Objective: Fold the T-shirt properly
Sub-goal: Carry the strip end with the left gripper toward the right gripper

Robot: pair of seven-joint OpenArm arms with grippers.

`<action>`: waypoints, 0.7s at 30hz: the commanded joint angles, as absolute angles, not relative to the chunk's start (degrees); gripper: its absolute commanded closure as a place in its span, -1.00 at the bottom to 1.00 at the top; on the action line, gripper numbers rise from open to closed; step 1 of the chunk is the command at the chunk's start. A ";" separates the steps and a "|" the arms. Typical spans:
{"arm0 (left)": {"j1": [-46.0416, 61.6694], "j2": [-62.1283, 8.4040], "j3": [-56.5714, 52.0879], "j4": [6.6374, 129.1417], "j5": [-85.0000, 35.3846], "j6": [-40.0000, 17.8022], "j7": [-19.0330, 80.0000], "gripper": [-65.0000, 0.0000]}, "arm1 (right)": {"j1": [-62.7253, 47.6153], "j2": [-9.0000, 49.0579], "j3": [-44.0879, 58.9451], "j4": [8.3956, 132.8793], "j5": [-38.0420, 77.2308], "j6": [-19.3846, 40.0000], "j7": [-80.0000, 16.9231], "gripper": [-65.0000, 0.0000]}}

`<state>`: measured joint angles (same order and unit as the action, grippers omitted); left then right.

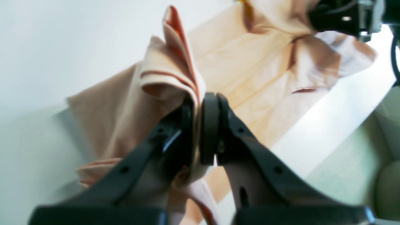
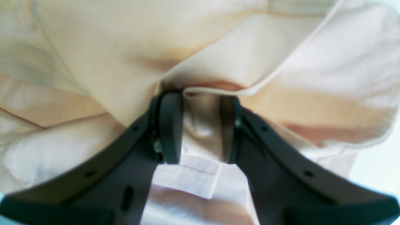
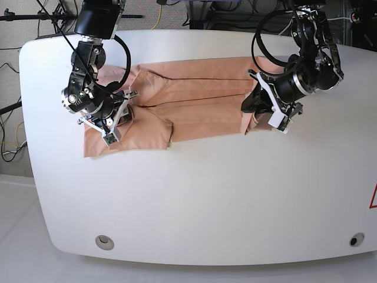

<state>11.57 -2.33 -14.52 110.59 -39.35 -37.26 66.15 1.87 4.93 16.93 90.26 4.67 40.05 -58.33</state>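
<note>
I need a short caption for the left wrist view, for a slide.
Left gripper, jaws shut on a bunched fold of the salmon-pink T-shirt spread on the white table.

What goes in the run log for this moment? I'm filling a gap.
task: fold T-shirt | left gripper: shut on bunched hem fabric | right gripper: part open over sleeve end | shirt: on table, fold unfinished
</note>
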 commanded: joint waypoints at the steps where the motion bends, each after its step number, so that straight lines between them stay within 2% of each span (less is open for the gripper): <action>1: 10.52 -1.43 -12.63 111.92 -38.94 -36.33 64.84 1.00 | 2.62 5.19 16.81 90.85 4.80 40.00 -58.60 0.39; 21: 9.44 3.28 -6.05 111.48 -33.41 -33.80 64.04 1.00 | 2.57 5.25 16.51 90.88 4.72 40.00 -58.62 0.38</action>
